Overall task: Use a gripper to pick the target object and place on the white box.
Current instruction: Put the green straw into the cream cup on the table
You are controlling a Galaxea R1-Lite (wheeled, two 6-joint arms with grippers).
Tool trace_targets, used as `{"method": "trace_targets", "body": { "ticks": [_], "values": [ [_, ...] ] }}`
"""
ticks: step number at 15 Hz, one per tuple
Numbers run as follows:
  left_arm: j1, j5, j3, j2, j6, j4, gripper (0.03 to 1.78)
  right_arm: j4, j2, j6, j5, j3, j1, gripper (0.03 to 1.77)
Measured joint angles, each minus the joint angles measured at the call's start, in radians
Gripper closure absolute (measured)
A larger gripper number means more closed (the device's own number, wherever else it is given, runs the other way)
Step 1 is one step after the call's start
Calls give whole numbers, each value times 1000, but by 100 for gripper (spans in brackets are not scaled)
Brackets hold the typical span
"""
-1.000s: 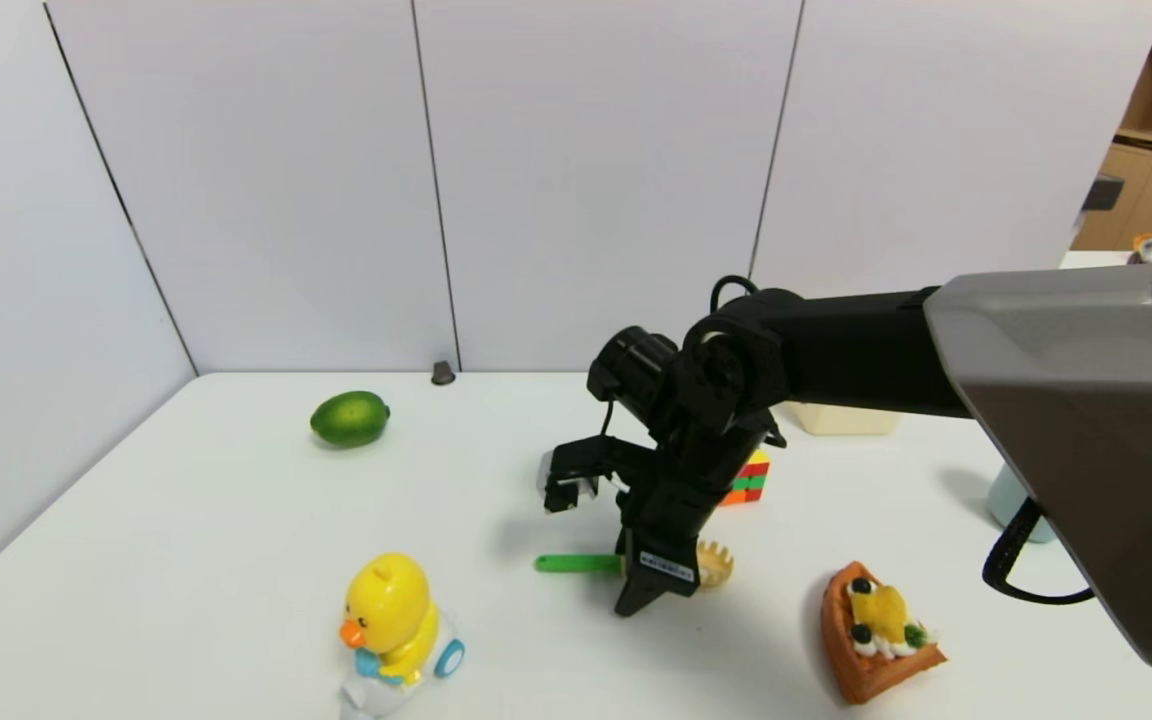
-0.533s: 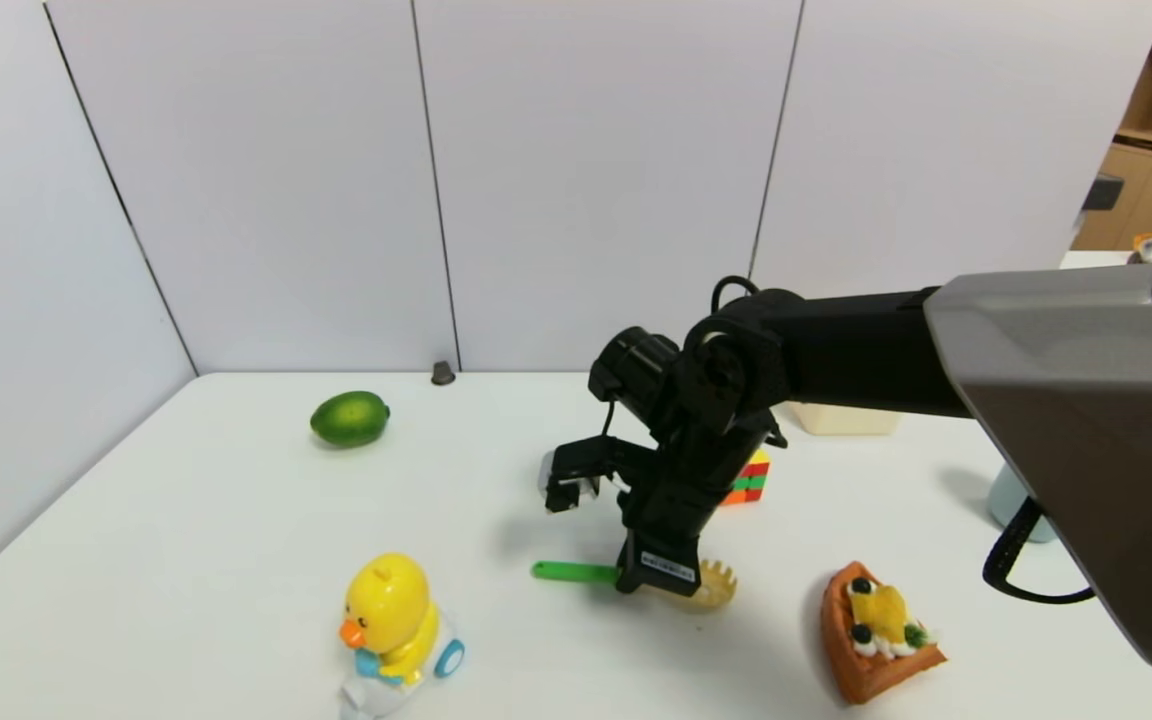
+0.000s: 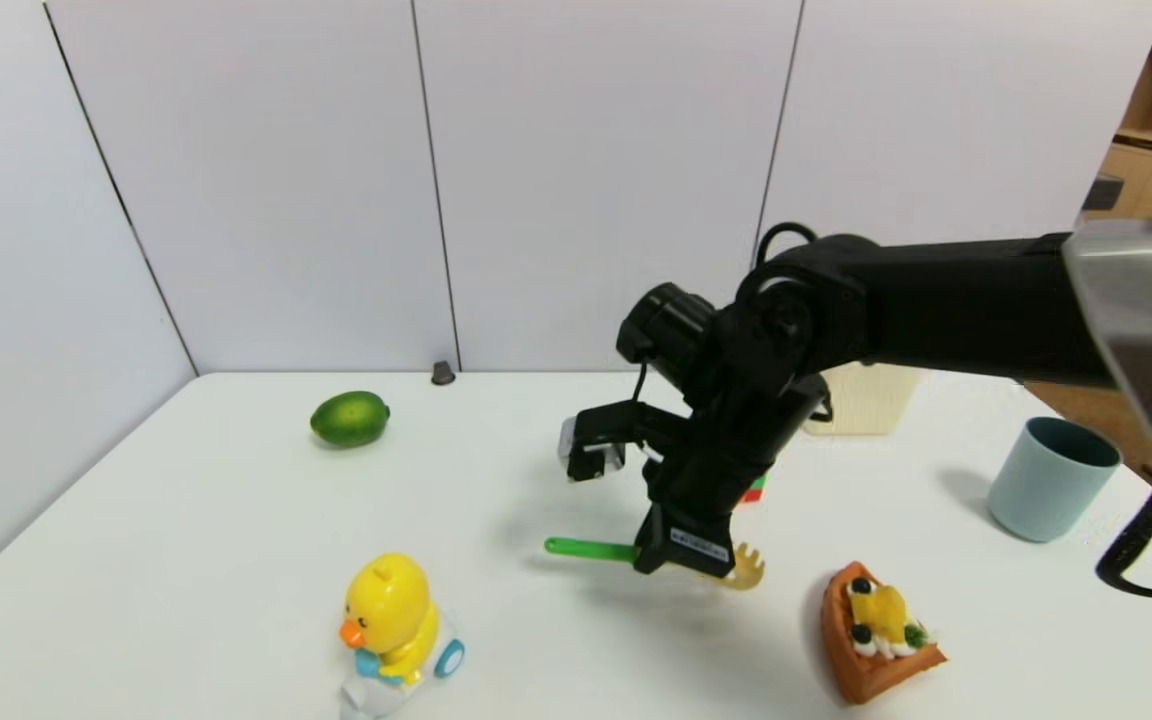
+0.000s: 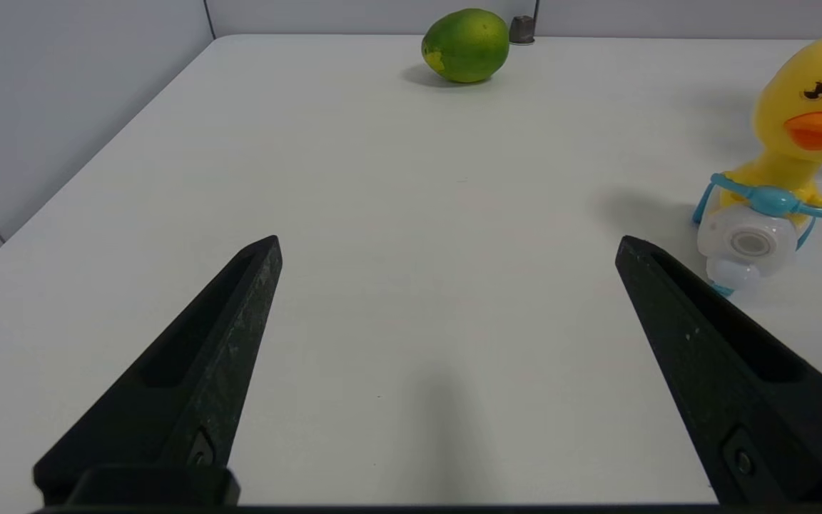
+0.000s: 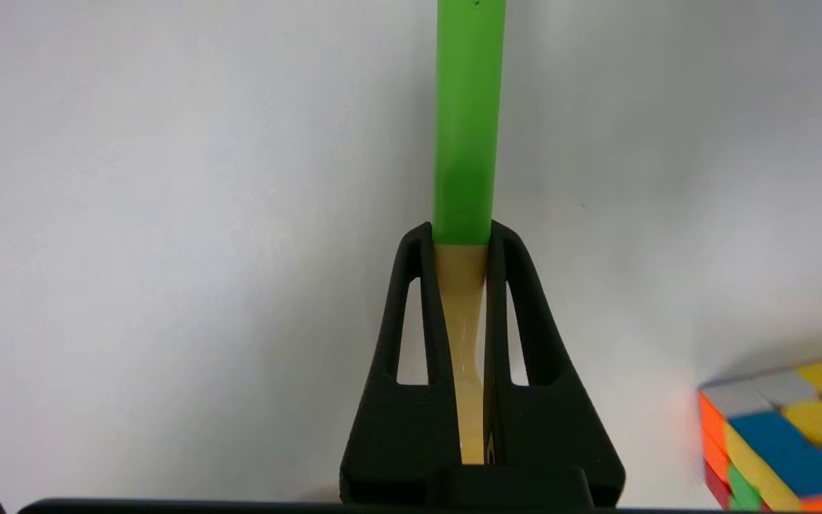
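Observation:
My right gripper (image 3: 661, 562) (image 5: 461, 235) is shut on the pasta spoon where its green handle (image 3: 586, 548) (image 5: 468, 107) meets the pale yellow neck. The spoon hangs level just above the table, with a shadow under it; its toothed head (image 3: 748, 570) sticks out to the right of the fingers. The white box (image 3: 866, 398) stands at the back right, partly hidden behind the arm. My left gripper (image 4: 447, 250) is open over bare table at the near left and shows only in its own wrist view.
A green lime (image 3: 349, 418) (image 4: 465, 45) lies at the back left. A yellow duck toy (image 3: 391, 625) (image 4: 796, 143) stands near the front. A cake slice (image 3: 876, 630) lies at the front right, a grey-blue cup (image 3: 1051, 478) at the far right, a colour cube (image 5: 789, 428) behind the gripper.
The right gripper has risen and shifted a little right with the spoon, lifting it off the table. The raised arm now uncovers the cup and more of the white box.

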Motion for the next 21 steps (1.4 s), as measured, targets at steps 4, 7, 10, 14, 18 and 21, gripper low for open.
{"method": "trace_targets", "body": {
  "ticks": [4,7,10,14,18,21],
  "values": [
    [0,0,0,0,0,0,12,-4,-114,-3,16,-20,-100,165],
    [0,0,0,0,0,0,12,-10,-169,-7,61,-65,-221,165],
    [0,0,0,0,0,0,12,-110,-191,-6,128,-86,-354,165],
    [0,0,0,0,0,0,12,-375,-182,3,187,-91,-506,165],
    [0,0,0,0,0,0,12,-617,-128,19,188,-90,-609,165],
    [0,0,0,0,0,0,12,-740,-80,69,188,-90,-638,165]
  ]
}}
